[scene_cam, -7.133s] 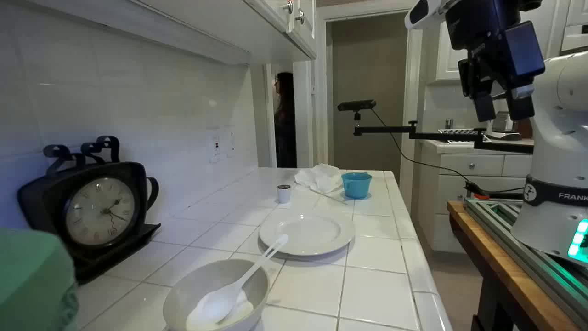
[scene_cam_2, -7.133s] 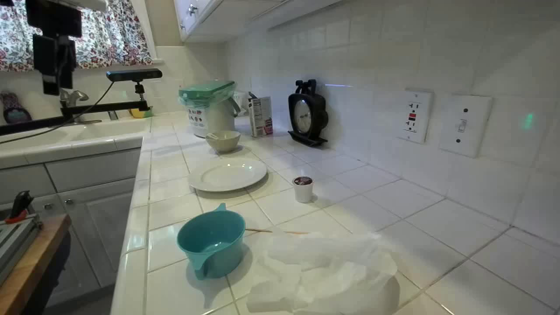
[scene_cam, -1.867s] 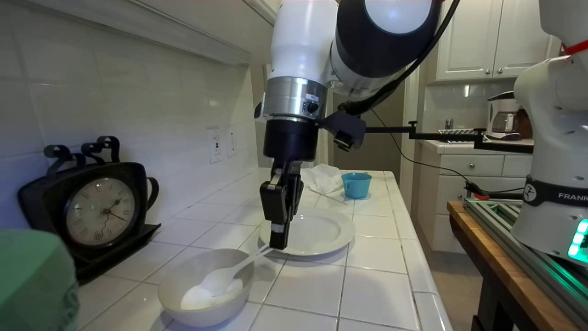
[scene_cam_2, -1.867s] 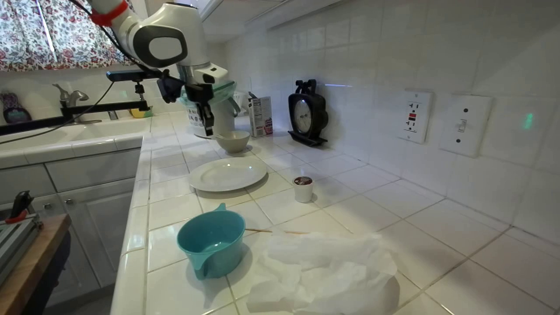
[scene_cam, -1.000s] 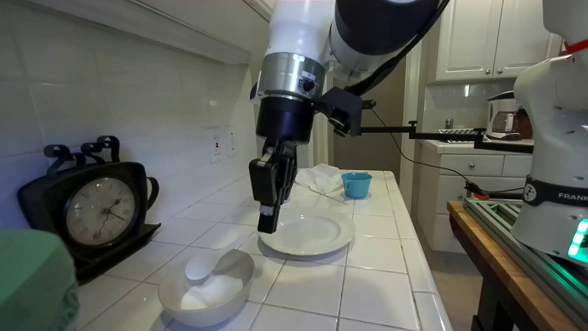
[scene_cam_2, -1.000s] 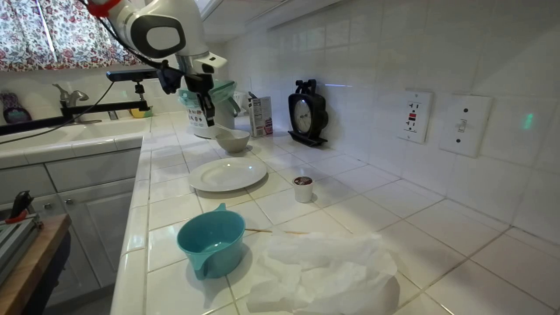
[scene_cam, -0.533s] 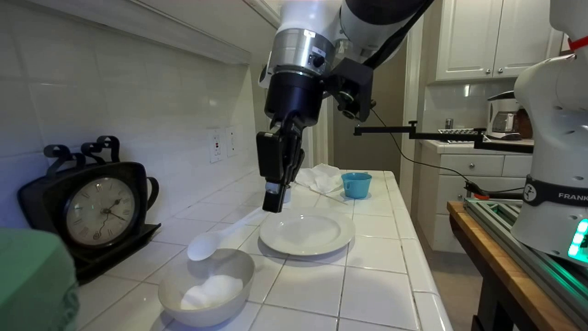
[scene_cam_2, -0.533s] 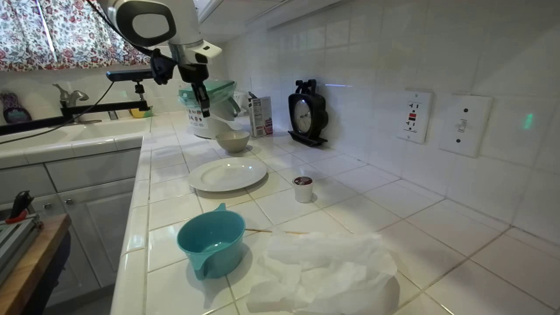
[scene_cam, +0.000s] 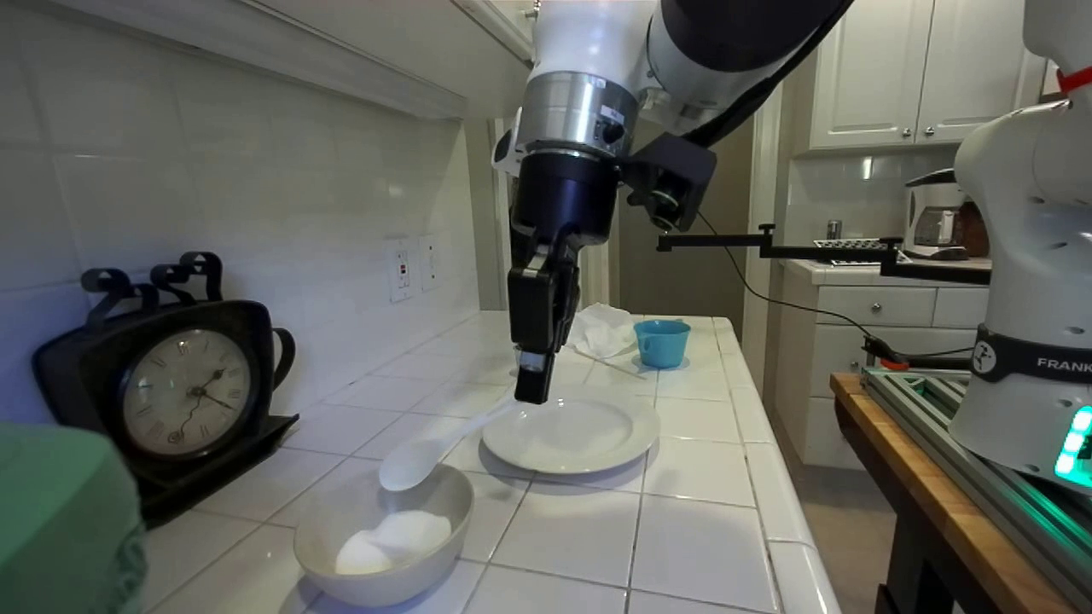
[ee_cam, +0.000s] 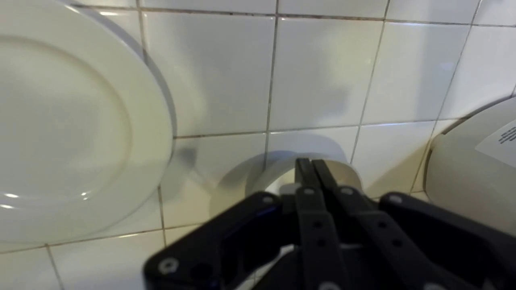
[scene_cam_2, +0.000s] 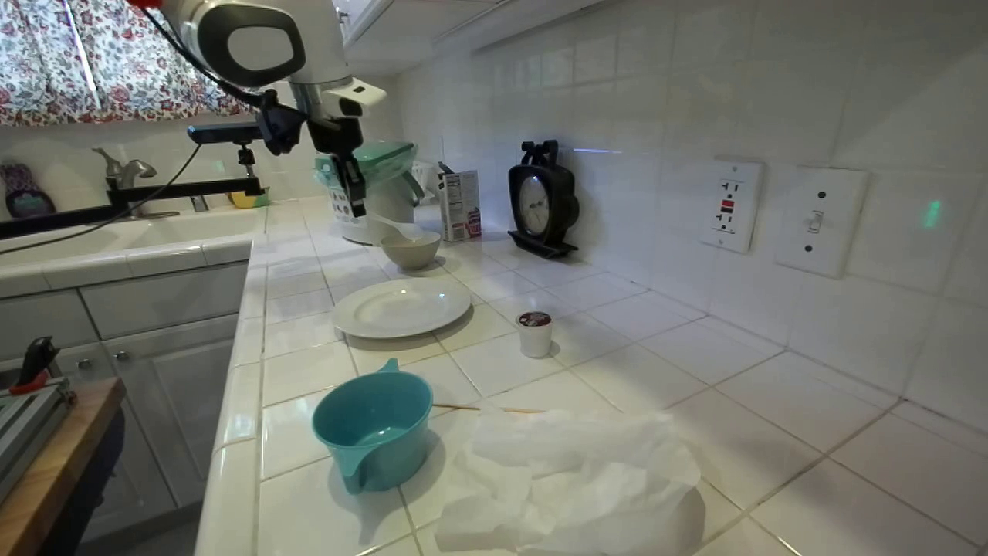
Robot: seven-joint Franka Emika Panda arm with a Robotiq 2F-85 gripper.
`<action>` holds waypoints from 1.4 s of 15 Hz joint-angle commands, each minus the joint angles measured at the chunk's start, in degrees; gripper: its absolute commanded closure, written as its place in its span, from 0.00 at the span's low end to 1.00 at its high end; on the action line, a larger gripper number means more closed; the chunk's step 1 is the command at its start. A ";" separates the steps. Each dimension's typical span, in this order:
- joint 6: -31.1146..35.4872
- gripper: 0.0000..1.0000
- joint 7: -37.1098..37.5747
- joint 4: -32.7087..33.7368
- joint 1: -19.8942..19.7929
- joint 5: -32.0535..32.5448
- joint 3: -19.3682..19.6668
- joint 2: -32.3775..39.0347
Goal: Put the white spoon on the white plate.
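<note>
White spoon [scene_cam: 416,461] hangs tilted, pincer [scene_cam: 533,390] squeezed on its hdl; white plate [ee_cam: 80,121] lower, L of pincer in wrist view!

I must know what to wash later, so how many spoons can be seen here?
1: the white spoon, held in the gripper, above the counter and not yet on the plate. Another could be hidden under the crumpled paper.

In an exterior view the arm [scene_cam: 589,38] hangs from top centre, its gripper [scene_cam: 535,389] tilted slightly, pointing down mid-frame. In the wrist view the fingers [ee_cam: 305,175] look nearly together, though blurred.
</note>
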State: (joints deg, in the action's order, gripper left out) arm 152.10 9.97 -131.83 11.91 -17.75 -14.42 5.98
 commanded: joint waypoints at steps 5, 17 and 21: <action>0.53 0.99 2.78 -1.76 1.07 5.37 0.26 -2.02; -3.54 0.99 -18.40 -8.56 -1.74 -31.24 3.25 -10.12; -5.27 0.99 -23.53 -12.91 -2.69 -39.46 6.60 -14.00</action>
State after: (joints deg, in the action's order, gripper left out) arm 148.38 -9.15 -141.48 9.45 -51.25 -9.40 -4.14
